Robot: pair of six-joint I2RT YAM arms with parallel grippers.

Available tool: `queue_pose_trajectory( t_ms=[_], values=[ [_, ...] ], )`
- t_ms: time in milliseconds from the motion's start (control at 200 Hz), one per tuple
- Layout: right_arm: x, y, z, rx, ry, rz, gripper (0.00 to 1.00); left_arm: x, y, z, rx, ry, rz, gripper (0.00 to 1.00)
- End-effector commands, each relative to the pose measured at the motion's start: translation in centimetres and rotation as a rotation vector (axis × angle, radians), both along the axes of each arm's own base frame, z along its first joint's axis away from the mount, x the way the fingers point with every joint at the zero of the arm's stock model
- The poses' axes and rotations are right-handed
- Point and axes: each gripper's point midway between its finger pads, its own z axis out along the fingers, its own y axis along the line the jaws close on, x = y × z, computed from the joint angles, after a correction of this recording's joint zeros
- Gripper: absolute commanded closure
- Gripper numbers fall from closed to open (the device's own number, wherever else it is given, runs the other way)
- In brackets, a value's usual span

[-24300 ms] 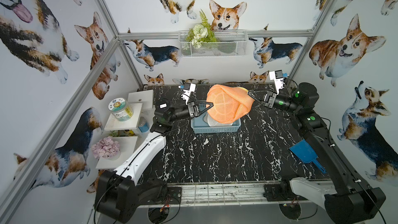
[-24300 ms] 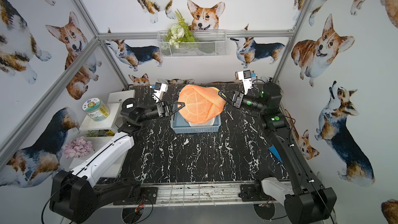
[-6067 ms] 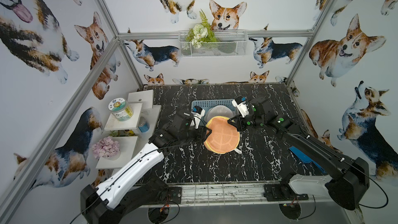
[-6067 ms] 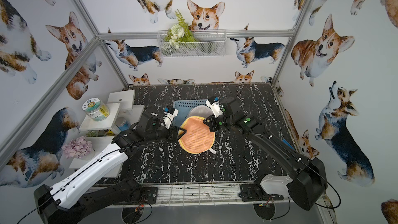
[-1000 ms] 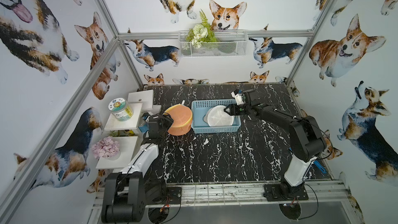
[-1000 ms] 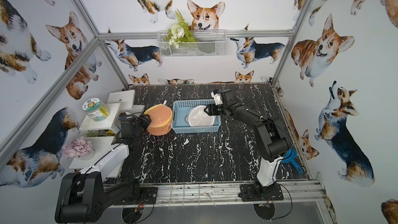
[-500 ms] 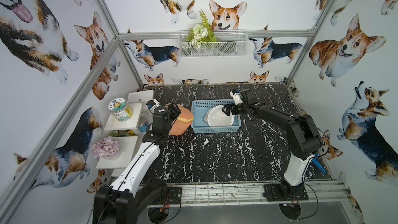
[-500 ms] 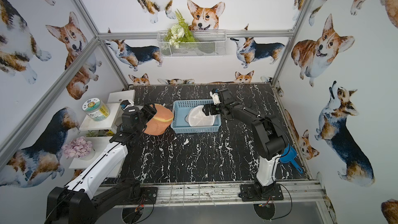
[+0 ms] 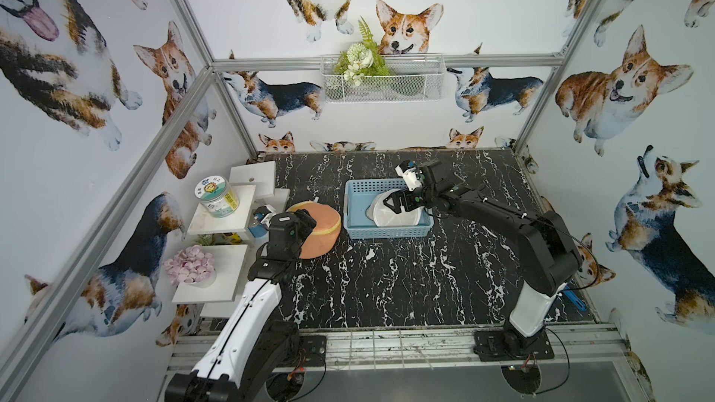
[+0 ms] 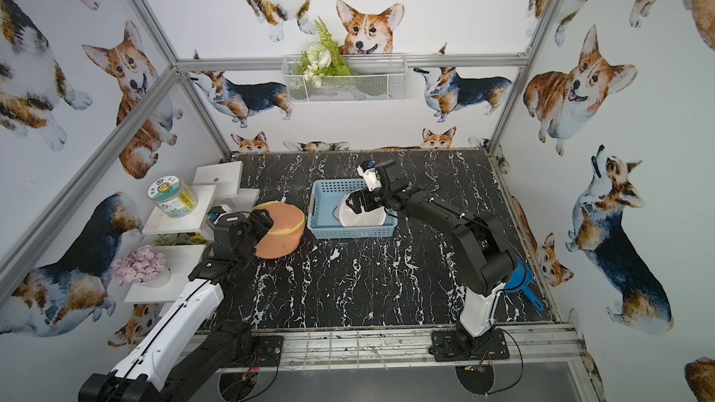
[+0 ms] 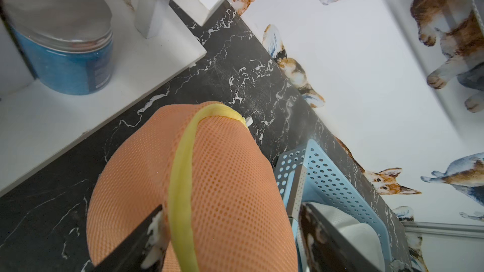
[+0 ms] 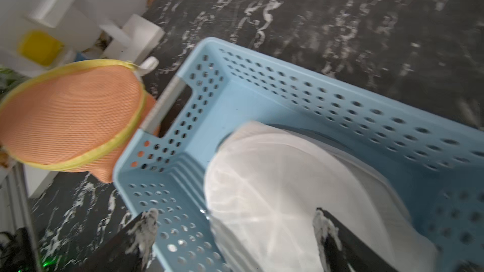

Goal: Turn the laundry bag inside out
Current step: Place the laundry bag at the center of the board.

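The orange mesh laundry bag [image 9: 324,234] [image 10: 284,235] with yellow trim lies on the black table, just left of the blue basket [image 9: 387,230]. My left gripper [image 9: 303,224] [image 11: 231,215] is open, its fingers straddling the bag [image 11: 222,179]; one pad [image 11: 155,222] rests against the mesh beside the trim, the other stands clear near the basket. My right gripper [image 9: 402,203] [image 12: 235,221] hangs open inside the basket [image 12: 235,100], over a white mesh bag [image 9: 394,213] [image 12: 275,179], with nothing between its fingers. The orange bag [image 12: 73,116] also shows in the right wrist view.
White stepped shelves [image 9: 220,222] at the left carry a green-lidded jar [image 9: 214,197], a blue jar [image 11: 65,56] and a pot of pink flowers [image 9: 189,266]. A blue scoop [image 10: 520,278] lies near the right wall. A wire basket with plants [image 9: 381,79] hangs on the back wall.
The left gripper has widened around the orange bag, which now lies puffed out beside the basket. The right gripper has opened fully over the white bag.
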Motion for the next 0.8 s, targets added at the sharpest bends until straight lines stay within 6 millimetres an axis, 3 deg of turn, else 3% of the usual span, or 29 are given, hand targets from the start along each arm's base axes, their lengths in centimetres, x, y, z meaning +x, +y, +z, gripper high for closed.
queue_pose_trajectory(
  t_ms=[0, 155, 310, 540, 676, 796],
  values=[
    [-2.7, 5.4, 1.0, 0.034, -0.033, 0.168, 0.0, 0.1, -0.1, 0.1, -0.002, -0.005, -0.004, 0.18],
    [-4.2, 11.0, 0.4, 0.016, -0.068, 0.252, 0.0, 0.5, -0.2, 0.8, 0.009, -0.016, -0.018, 0.18],
    [-5.5, 15.2, -0.6, -0.025, -0.113, 0.315, 0.0, 0.5, -0.5, 0.5, -0.002, -0.01, -0.03, 0.18],
    [-5.3, 18.3, -3.7, -0.19, -0.15, 0.315, 0.0, 0.5, -0.7, 0.2, -0.016, -0.007, -0.033, 0.18],
    [-5.3, 18.3, -7.4, -0.301, -0.11, 0.299, 0.02, 0.7, -0.7, 1.2, -0.019, -0.027, -0.032, 0.18],
    [-5.4, 18.4, -8.7, -0.298, -0.085, 0.294, 0.07, 0.9, -0.6, 2.7, -0.021, -0.052, -0.023, 0.18]
  ],
)
